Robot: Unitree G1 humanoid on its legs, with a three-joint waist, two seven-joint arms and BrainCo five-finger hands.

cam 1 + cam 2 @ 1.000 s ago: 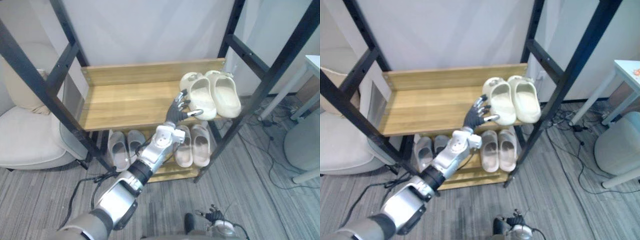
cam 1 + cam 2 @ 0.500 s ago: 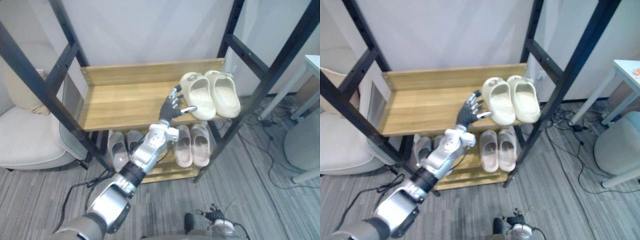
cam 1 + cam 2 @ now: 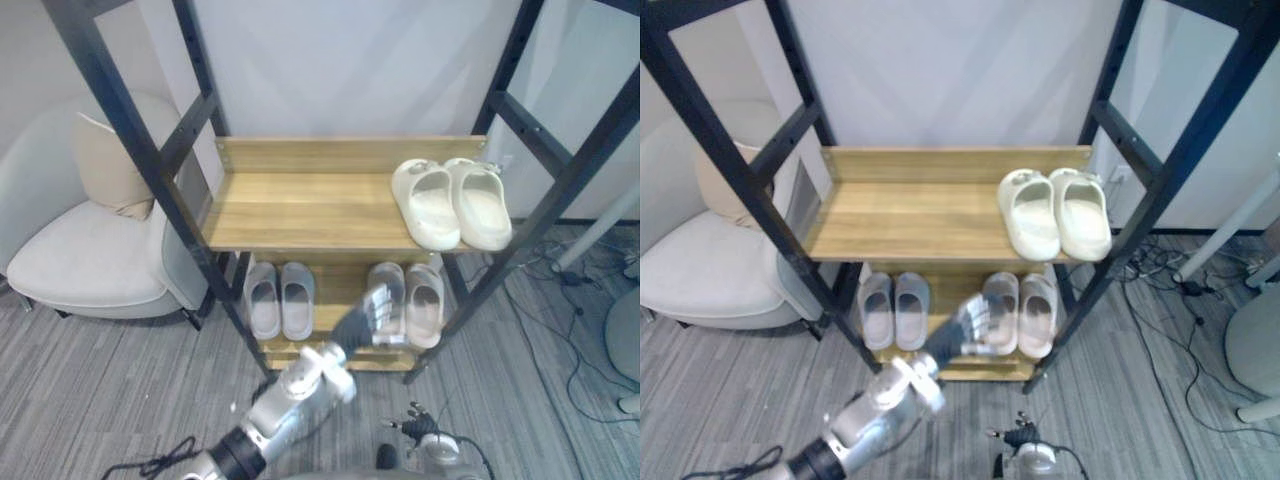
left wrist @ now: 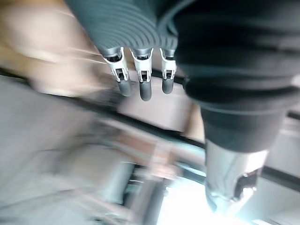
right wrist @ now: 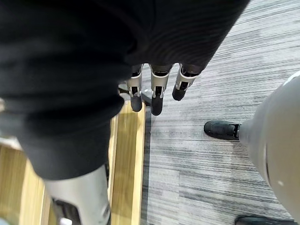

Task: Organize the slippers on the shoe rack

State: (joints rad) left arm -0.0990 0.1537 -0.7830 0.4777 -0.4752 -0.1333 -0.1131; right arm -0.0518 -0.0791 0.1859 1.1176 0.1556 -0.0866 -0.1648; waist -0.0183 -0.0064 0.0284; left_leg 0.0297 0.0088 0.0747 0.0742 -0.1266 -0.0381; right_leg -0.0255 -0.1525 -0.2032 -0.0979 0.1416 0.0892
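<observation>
The cream slippers point(image 3: 452, 203) sit side by side at the right end of the upper shelf point(image 3: 300, 205) of the shoe rack point(image 3: 340, 153), toes toward the back board. The rest of that shelf's wood is bare. On the lower shelf point(image 3: 338, 288) there are two more pairs: a grey pair point(image 3: 280, 300) at the left and a pale beige pair point(image 3: 410, 298) at the right, well apart from each other.

The left hand point(image 3: 965, 336) is raised in front of the lower shelf, below the cream slippers, with its fingers point(image 4: 140, 82) straight and loosely spread and nothing in them. In the eye views the hand overlaps the beige pair, but whether it touches them cannot be told.

The right hand point(image 5: 156, 96) hangs low beside the rack's bottom board, over the grey striped carpet point(image 3: 80, 390). Its fingers are straight and relaxed and it holds nothing.

A pale armchair point(image 3: 85, 265) with a beige cushion point(image 3: 105, 170) stands just beside the rack on the left.
</observation>
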